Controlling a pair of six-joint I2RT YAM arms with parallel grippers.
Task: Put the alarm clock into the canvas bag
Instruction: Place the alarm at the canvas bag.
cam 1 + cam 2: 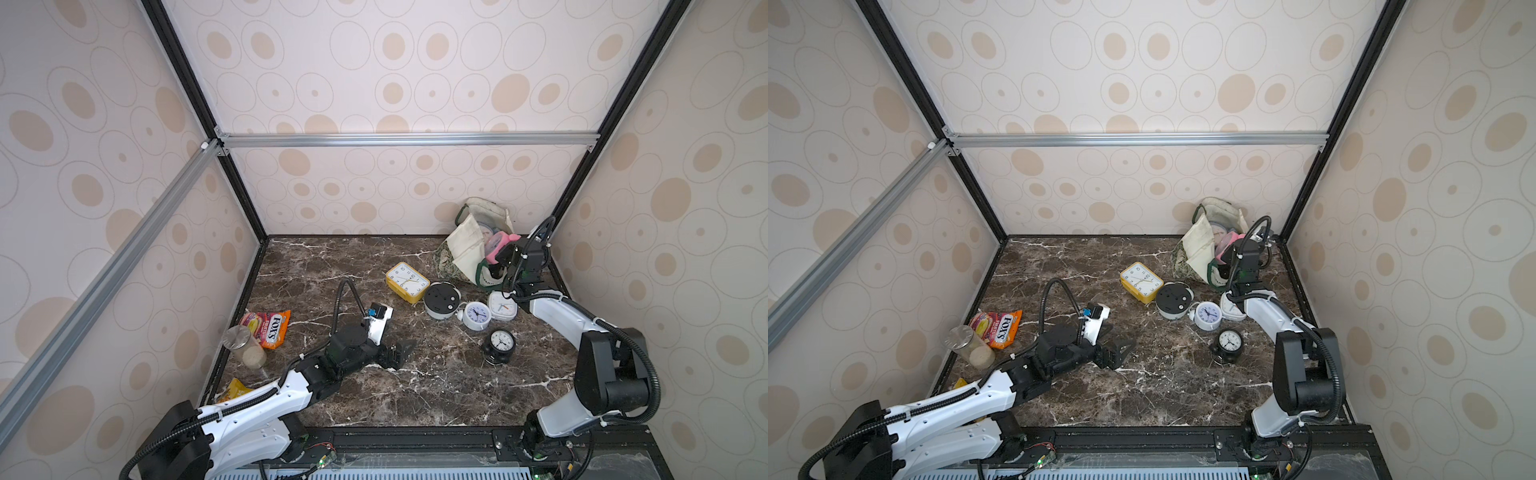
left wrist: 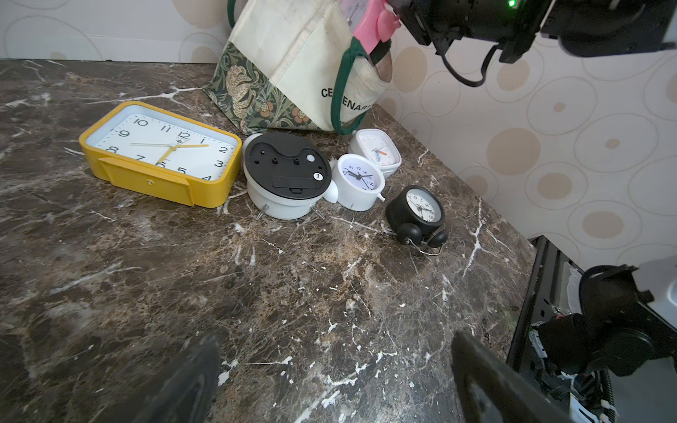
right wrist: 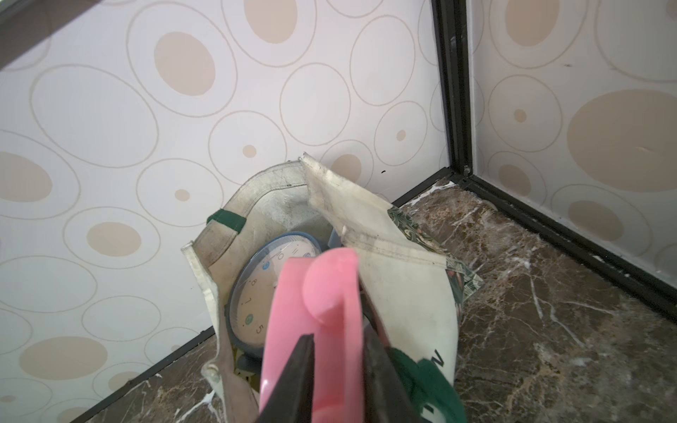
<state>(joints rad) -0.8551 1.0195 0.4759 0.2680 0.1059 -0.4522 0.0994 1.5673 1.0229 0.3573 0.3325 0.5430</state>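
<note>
The canvas bag point(image 1: 465, 245) point(image 1: 1198, 245) point(image 2: 293, 55) point(image 3: 403, 278) stands open in the far right corner, off-white with green handles and a patterned base. A pink alarm clock point(image 1: 498, 244) point(image 1: 1228, 243) point(image 2: 373, 25) point(image 3: 318, 293) sits in its mouth, in front of a blue-rimmed round clock point(image 3: 256, 293) inside. My right gripper point(image 1: 500, 255) point(image 3: 337, 333) is at the bag's mouth, jaws parted on either side of the pink clock's edge. My left gripper point(image 1: 401, 351) point(image 1: 1117, 353) point(image 2: 335, 344) rests low over mid-table, wide open and empty.
Several clocks lie in front of the bag: a yellow rectangular one point(image 1: 407, 281), a white one face down point(image 1: 441, 300), a small white one point(image 1: 476, 316), a white square one point(image 1: 502, 306) and a black twin-bell one point(image 1: 500, 343). A candy packet point(image 1: 268, 328) and a jar point(image 1: 243, 347) lie at the left.
</note>
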